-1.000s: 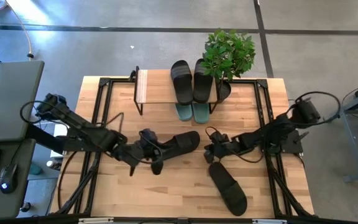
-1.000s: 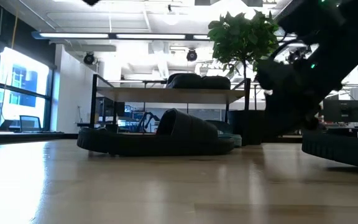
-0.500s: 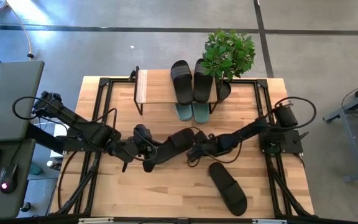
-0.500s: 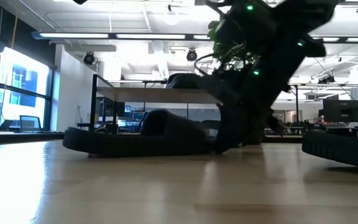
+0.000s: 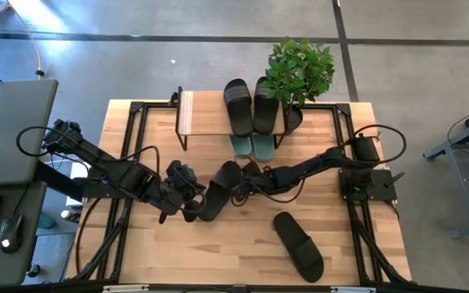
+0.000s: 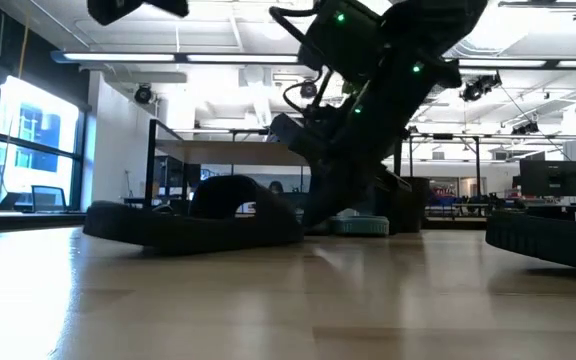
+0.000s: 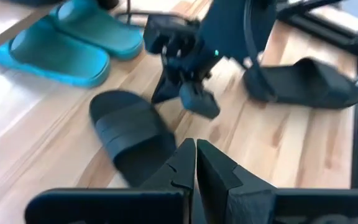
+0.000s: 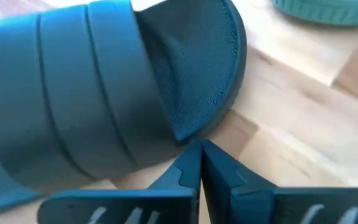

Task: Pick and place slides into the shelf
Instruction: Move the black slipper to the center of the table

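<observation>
A black slide [image 5: 216, 191] lies slantwise on the table's middle, sole down. My right gripper [image 5: 243, 175] is shut at its far-right end, next to the strap [image 8: 73, 93]. My left gripper [image 7: 196, 147] is shut high above the slide's near-left end [image 7: 143, 174]. Another black slide [image 5: 298, 244] lies sole down at the near right. The shelf [image 5: 202, 114] stands at the far edge with a black pair [image 5: 247, 106] on its plank. A green pair [image 5: 252, 146] lies on the table beneath the shelf. My left gripper hovers well above the slide's near-left end, slanting down from the table's left. My right gripper's shut fingertips [image 8: 188, 163] stand against the sole's rim [image 8: 182, 134] beside the strap. They slant down from the table's right. The slide lies flat on the table.
A potted plant [image 5: 300, 69] stands at the shelf's right end. Black metal frames [image 5: 133, 146] run along the table's left and right sides. Bare wood shows at the near left [image 5: 177, 252].
My right gripper has gone toward the table's left, up to the slide's end. The slide has slid leftward and turned from lying almost across the table to slanting, its right end swung toward the far edge. My left gripper's fingers have come together.
</observation>
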Motion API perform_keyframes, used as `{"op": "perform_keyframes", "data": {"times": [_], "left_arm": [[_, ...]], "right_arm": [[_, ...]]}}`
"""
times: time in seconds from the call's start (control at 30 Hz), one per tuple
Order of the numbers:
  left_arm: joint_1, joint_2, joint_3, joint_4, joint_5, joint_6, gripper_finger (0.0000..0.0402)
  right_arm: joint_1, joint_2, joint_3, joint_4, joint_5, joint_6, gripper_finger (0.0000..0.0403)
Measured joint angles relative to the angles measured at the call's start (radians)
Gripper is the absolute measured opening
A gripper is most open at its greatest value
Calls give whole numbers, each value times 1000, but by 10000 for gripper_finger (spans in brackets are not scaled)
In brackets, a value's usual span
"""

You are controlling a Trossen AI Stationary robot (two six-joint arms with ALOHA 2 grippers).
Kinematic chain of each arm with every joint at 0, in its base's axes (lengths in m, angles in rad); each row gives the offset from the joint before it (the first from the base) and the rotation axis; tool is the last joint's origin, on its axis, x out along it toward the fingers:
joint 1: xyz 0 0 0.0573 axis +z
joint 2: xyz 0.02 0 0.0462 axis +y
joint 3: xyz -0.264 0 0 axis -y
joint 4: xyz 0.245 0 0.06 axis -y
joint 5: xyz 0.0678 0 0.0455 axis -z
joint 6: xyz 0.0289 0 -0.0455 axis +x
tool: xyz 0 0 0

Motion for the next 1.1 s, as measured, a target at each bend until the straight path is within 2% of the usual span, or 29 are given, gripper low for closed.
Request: {"op": "perform_keyframes", "data": {"times": [0.2,0.4,0.5,0.67,0.73,0.97,1.1], "left_arm": [[1,0,0,-149,98,-14,1],[1,0,0,-342,298,-8,5],[0,0,-18,-372,395,13,5],[1,0,-95,-266,573,129,5],[2,0,-136,-194,606,156,5],[3,17,-268,68,557,170,5],[3,59,-312,122,532,168,5]], "right_arm": [[-43,0,0,27,-34,-43,0],[-56,-12,0,53,-48,-101,0],[-42,-31,0,43,-48,-101,0],[-24,-42,0,-29,-107,-63,0],[-15,-41,0,-48,-122,-47,0],[-4,-37,0,-13,-152,-71,0],[-5,-37,0,19,-154,-76,0]]}}
